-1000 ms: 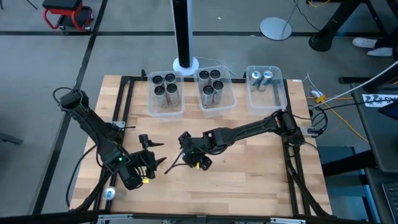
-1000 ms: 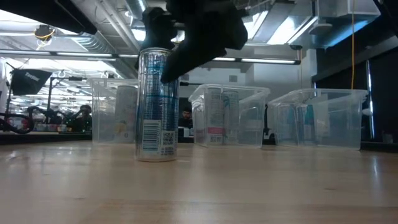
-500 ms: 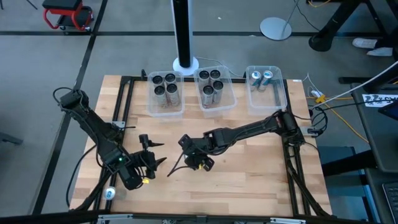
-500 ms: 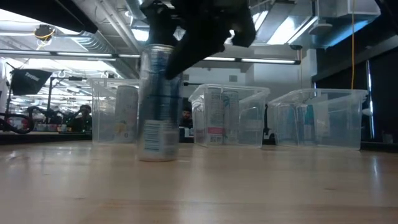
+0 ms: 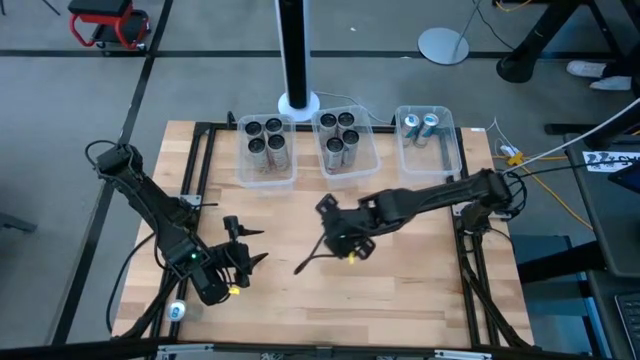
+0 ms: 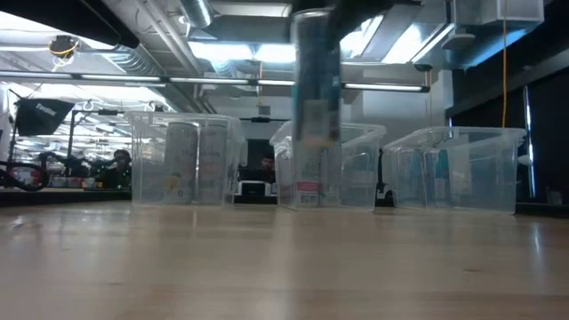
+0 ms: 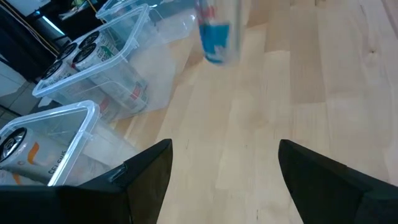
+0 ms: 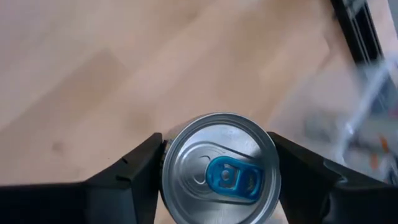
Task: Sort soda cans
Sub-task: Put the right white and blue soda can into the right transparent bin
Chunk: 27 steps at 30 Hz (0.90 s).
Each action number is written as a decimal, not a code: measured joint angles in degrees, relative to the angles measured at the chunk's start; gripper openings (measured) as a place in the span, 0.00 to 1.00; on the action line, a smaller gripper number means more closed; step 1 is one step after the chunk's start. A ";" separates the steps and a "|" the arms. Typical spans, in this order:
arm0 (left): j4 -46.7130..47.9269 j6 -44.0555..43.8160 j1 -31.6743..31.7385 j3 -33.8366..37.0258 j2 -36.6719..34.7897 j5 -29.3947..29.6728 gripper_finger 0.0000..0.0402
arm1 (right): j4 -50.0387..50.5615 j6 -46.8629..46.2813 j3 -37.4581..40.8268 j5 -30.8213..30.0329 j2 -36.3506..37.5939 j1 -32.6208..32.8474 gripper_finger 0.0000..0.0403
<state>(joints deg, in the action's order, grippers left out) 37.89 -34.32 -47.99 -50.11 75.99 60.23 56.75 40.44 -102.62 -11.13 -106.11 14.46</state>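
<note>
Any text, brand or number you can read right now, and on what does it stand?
"CEL…", only partly legible, on the side of a can standing in the near bin, left wrist view.
Blue label print on the lifted can: blurred, unreadable.
Labels on the cans in the bins, low view: too blurred to read.
Nothing else legible.

The can (image 8: 219,168) between my right claw's matt black fingers (image 8: 130,171) was bright brushed metal, its lid smooth with a glossy blue tab. Below lay pale wood planks (image 5: 400,280), satin, lightly grained. The bins (image 6: 453,169) were clear, shiny plastic.
</note>
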 joint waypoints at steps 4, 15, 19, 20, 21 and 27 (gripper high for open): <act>0.00 -0.77 0.00 0.00 0.00 0.02 0.70 | 6.20 -3.58 -0.01 -5.04 3.96 0.56 0.60; -0.02 -1.65 0.02 0.00 0.00 0.02 0.70 | 27.51 -16.51 -0.05 -22.37 16.33 -3.60 0.60; 0.00 -1.67 0.02 0.00 0.00 0.02 0.70 | 31.73 -18.19 -0.05 -25.35 19.32 -9.33 0.60; 0.00 -1.67 0.02 0.00 0.00 0.02 0.70 | 31.99 -18.17 -0.05 -25.99 19.87 -10.92 0.60; 0.00 -1.65 0.02 0.00 0.00 0.02 0.70 | 32.15 -18.03 -0.06 -26.65 20.27 -12.69 0.60; 0.00 -1.64 0.02 0.00 0.00 0.02 0.70 | 32.04 -13.94 -0.07 -28.64 20.79 -23.04 0.60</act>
<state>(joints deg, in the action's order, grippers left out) 37.89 -35.97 -47.97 -50.11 75.99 60.25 88.79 26.51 -102.69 -39.77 -85.32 -8.57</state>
